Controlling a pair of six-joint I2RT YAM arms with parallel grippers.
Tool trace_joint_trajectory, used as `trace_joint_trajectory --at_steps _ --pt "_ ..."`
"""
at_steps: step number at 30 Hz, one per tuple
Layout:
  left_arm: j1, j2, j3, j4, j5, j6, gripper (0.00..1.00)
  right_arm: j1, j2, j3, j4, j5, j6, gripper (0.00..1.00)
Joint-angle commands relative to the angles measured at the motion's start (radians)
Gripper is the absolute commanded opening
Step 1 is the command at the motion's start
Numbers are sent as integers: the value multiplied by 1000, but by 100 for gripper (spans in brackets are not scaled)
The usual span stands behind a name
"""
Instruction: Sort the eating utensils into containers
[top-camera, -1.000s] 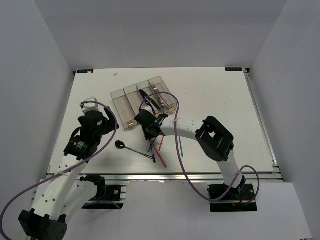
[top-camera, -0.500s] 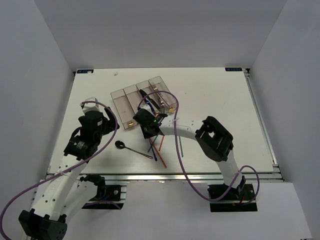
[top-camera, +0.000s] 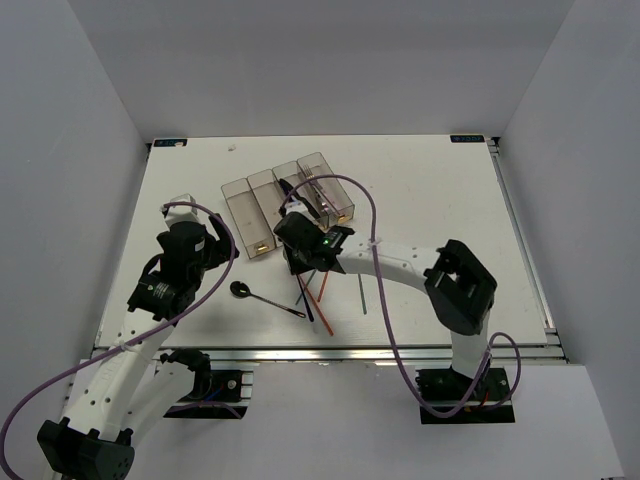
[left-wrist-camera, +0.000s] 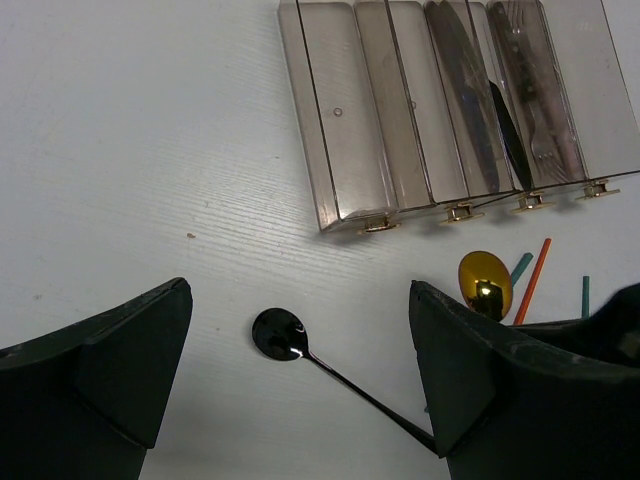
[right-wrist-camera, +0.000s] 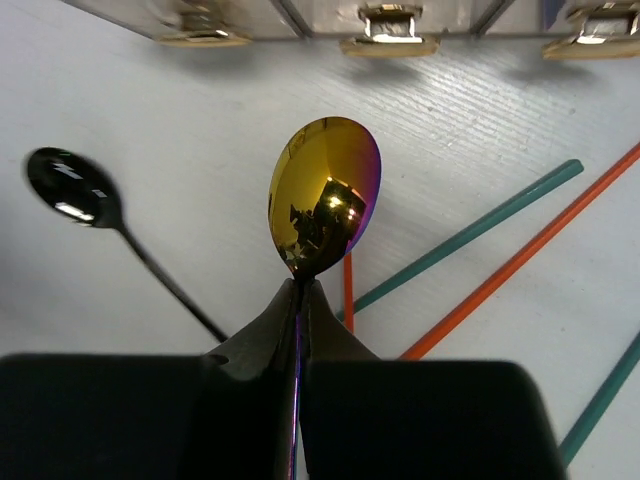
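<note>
My right gripper (right-wrist-camera: 302, 290) is shut on the slim handle of a gold-bowled spoon (right-wrist-camera: 323, 195), just below its bowl, and the spoon points toward the containers (top-camera: 240, 205). The same spoon (left-wrist-camera: 485, 283) shows in front of the bins' tagged ends. A black spoon (left-wrist-camera: 280, 335) lies on the table between the fingers of my left gripper (left-wrist-camera: 300, 370), which hangs open above it. Orange (right-wrist-camera: 520, 260) and teal (right-wrist-camera: 470, 235) chopsticks lie crossed under the right gripper (top-camera: 300, 255). A dark knife (left-wrist-camera: 470, 100) lies in the third bin and a silvery fork (left-wrist-camera: 540, 110) in the fourth.
The four joined bins (left-wrist-camera: 335, 120) sit at the middle back of the white table, and the two left ones look bare. More chopsticks (top-camera: 322, 290) lie near the front edge. Purple cables loop over both arms.
My right gripper has closed on the gold spoon's handle, and the right arm's elbow has swung to the right. The left arm and the black spoon have stayed put.
</note>
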Motion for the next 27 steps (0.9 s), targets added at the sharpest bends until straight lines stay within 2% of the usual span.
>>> trace_joint_trajectory --at_steps 1,4,8,10,13,18,27 --pt "-5 -8 6 23 8 8 98 14 -90 -13 52 7 16 0" --pt "-5 -8 4 23 9 8 98 16 -116 -1 70 6 -13 0" --pt "-6 -8 4 23 8 8 98 -10 -23 192 0 21 -100 0" --pt "-5 -10 4 23 9 8 98 -53 20 318 3 -42 -160 0" --pt "-5 -13 3 24 9 8 98 -110 126 489 24 -103 -217 0" --pt "-6 -11 3 27 20 13 98 -176 325 783 -5 -116 -295 0" --pt "-6 -18 -2 33 40 19 98 -277 402 748 262 -261 -345 0"
